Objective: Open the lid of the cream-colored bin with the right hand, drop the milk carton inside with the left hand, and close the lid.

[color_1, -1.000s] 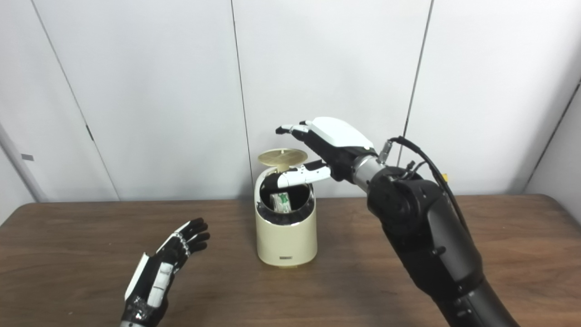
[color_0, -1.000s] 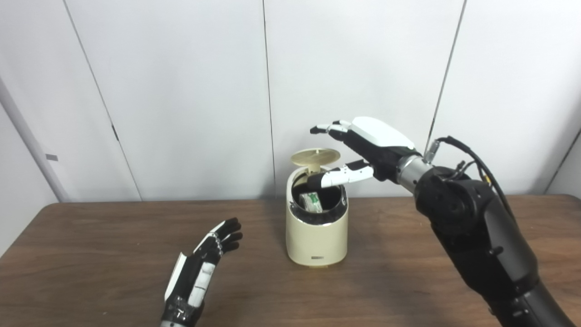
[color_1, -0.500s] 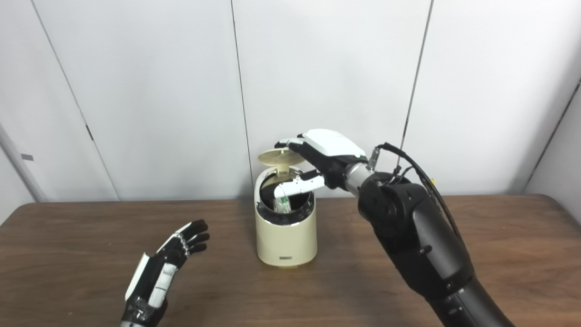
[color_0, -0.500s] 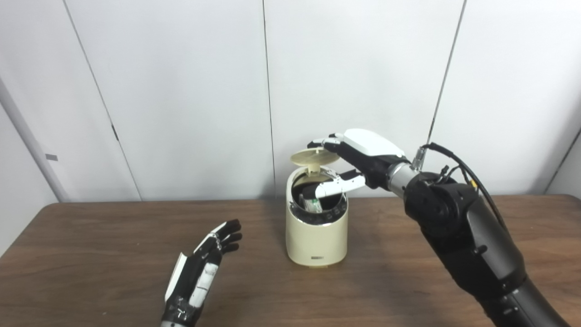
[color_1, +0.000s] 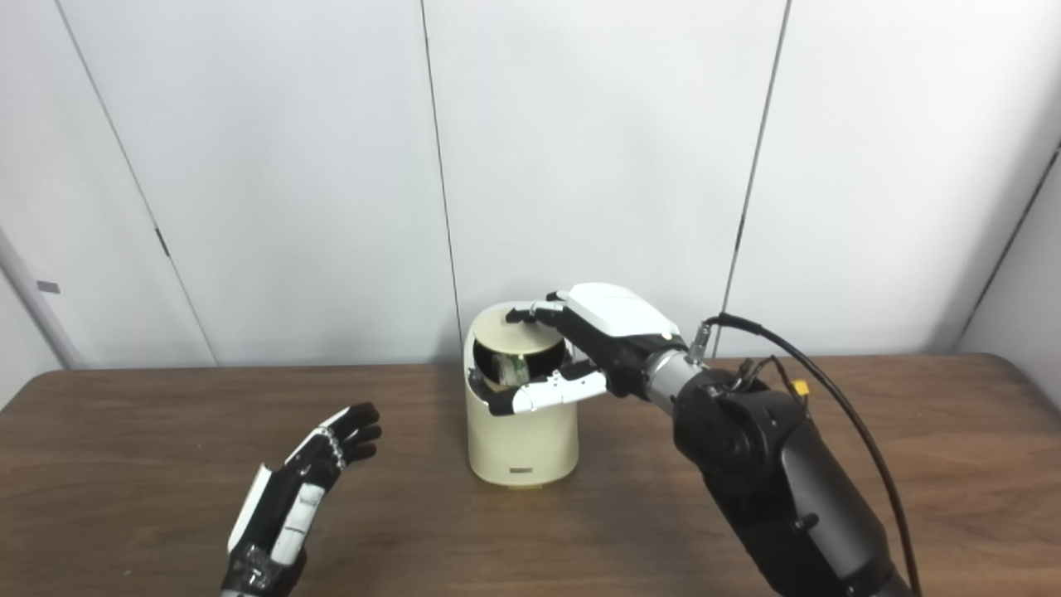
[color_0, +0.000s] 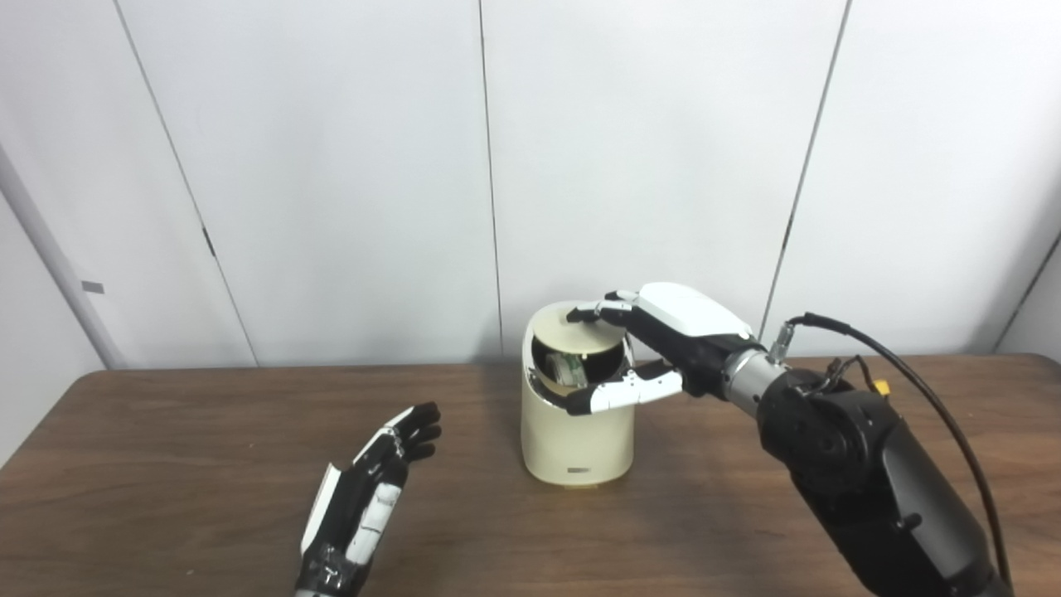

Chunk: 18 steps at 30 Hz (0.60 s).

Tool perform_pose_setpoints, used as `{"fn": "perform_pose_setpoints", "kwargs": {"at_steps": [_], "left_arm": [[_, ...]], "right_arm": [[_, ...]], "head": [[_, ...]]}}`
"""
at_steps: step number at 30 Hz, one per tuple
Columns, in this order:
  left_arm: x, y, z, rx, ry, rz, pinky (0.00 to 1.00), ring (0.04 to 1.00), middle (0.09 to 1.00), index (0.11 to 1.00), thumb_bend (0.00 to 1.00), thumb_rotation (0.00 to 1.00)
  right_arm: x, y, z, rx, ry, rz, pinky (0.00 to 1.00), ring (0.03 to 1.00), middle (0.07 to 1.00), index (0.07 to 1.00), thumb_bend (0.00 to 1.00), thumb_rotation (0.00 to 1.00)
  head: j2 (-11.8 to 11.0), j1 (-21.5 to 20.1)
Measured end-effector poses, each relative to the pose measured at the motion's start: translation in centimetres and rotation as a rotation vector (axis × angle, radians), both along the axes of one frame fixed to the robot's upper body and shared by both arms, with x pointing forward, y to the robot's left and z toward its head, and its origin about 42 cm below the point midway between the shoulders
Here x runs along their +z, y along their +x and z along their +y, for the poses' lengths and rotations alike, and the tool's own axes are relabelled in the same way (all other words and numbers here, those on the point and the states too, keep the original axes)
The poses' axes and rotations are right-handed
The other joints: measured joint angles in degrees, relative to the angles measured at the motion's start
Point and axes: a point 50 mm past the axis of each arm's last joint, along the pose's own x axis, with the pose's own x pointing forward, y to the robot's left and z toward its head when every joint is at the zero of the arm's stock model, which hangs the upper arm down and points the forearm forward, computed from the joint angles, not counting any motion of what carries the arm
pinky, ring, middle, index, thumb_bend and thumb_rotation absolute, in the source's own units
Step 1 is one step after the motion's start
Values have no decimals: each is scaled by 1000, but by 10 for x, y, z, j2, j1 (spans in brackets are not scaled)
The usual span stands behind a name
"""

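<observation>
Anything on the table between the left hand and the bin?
Nothing: only bare table lies between the open left hand and the cream bin, and both eye views show that stretch.

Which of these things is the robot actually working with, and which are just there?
In use:
- cream bin
- lid, partly lowered
- milk carton, inside the bin
- right hand, fingers on the lid
- left hand, open, waiting

Just there:
- table
- wall panels

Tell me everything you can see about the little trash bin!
The bin is a small, rounded, cream-colored can, smooth like plastic, standing upright on the brown table near the wall. Its round lid is pushed partway down by the right robot hand, whose thumb crosses the front. A milk carton peeks out inside.
</observation>
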Motion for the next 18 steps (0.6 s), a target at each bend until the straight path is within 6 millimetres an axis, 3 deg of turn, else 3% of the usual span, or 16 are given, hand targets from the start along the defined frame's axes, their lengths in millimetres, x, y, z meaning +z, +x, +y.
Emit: {"fn": "perform_pose_setpoints", "kwargs": {"at_steps": [18], "left_arm": [[-3,-10,-2,31,10,66,857,861,865,870,731,914]], "right_arm": [[-19,-7,-5,6,3,24,911,924,831,828,920,940]], "head": [[14,5]]}}
